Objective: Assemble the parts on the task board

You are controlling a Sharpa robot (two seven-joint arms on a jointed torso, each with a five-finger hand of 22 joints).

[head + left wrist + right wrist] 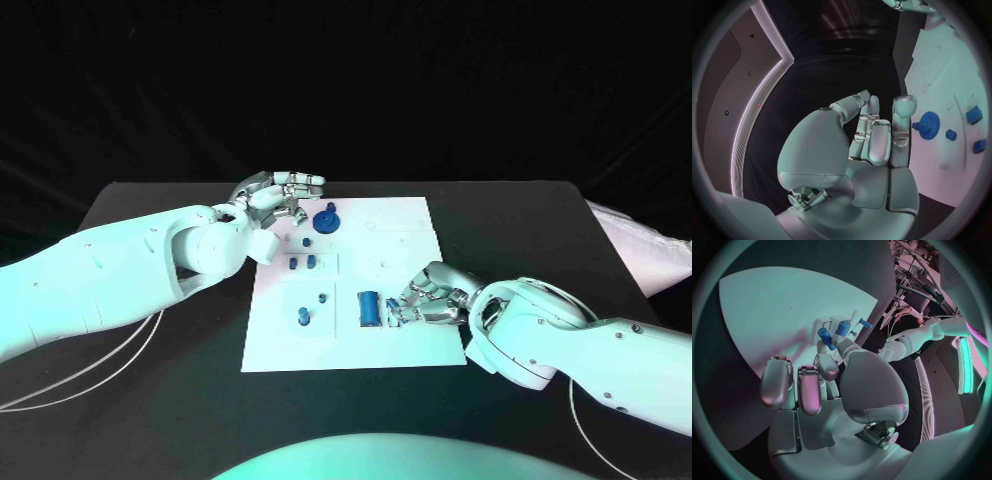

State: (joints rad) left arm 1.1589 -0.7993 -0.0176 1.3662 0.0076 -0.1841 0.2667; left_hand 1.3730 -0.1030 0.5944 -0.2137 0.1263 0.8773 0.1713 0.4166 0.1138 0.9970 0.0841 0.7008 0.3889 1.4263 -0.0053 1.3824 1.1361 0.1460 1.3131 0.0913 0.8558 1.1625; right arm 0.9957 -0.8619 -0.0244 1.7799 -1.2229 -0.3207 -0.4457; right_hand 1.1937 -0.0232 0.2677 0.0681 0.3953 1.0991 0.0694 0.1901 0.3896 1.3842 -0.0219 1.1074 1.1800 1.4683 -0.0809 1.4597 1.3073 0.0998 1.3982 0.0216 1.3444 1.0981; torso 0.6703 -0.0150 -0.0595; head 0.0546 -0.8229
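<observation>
My left hand point(274, 200) hovers by the blue gear point(327, 219), fingers curled around nothing. My right hand point(433, 297) sits beside the blue cylinder point(369, 306); can't tell if it's gripping.

The black table point(159, 200) fills the middle of the head view, its far edge running straight across before a dark background. Thin white cables point(87, 380) loop over its near left part, and another thin cable point(577, 420) curves over its near right part. A pale, cloth-like thing point(642, 250) lies at the table's right edge; what it is cannot be told.
</observation>
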